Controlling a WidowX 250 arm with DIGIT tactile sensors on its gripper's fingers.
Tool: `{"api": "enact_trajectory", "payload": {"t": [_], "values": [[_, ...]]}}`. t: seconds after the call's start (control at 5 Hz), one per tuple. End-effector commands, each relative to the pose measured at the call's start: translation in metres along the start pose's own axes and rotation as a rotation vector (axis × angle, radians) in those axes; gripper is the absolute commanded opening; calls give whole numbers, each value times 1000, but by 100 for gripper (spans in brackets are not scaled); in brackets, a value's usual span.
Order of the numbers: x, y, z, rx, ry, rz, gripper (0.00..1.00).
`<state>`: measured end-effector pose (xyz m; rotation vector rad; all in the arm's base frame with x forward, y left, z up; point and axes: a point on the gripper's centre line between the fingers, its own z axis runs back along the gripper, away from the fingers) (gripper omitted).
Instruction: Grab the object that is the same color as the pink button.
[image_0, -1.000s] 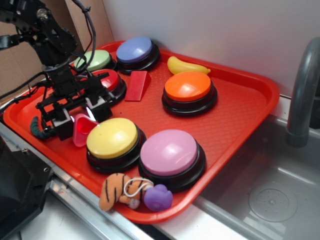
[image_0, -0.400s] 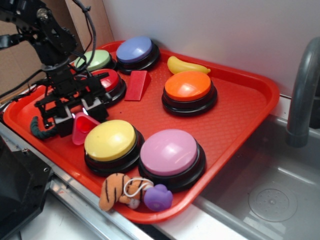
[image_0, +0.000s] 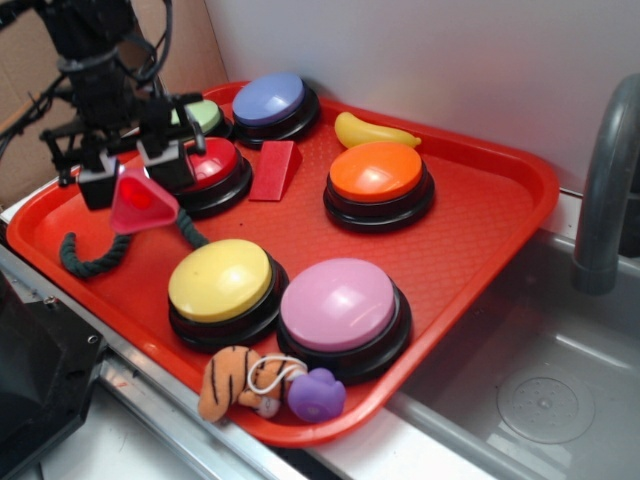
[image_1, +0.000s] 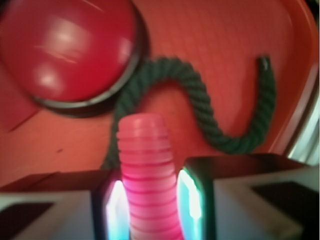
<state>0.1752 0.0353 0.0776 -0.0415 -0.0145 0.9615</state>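
The pink triangular block (image_0: 142, 202) hangs in the air above the tray's left side, pinched between the fingers of my gripper (image_0: 133, 172). In the wrist view the block (image_1: 147, 172) is a ribbed pink edge standing between the two glowing pads, which press on both its sides. The pink button (image_0: 338, 305), a pale pink dome on a black base, sits at the tray's front, well to the right of the gripper. Below the block lie the red button (image_1: 67, 50) and a dark green rope (image_1: 200, 100).
The red tray (image_0: 480, 230) also holds a yellow button (image_0: 220, 280), orange button (image_0: 377, 172), blue-purple button (image_0: 268, 99), green button (image_0: 200, 117), red wedge (image_0: 277, 170), yellow banana (image_0: 372, 131), tiger toy (image_0: 232, 380) and purple toy (image_0: 317, 396). A sink (image_0: 540, 380) lies at right.
The gripper has risen from the tray surface with the pink block held in it. The green rope now lies uncovered on the tray.
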Motion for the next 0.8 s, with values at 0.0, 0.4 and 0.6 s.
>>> {"api": "enact_trajectory", "payload": {"t": [0.0, 0.4, 0.6], "values": [[-6, -32, 50, 21, -1, -447, 0], [-31, -51, 56, 69, -67, -745, 0], [-32, -51, 53, 36, -58, -753, 0]]}}
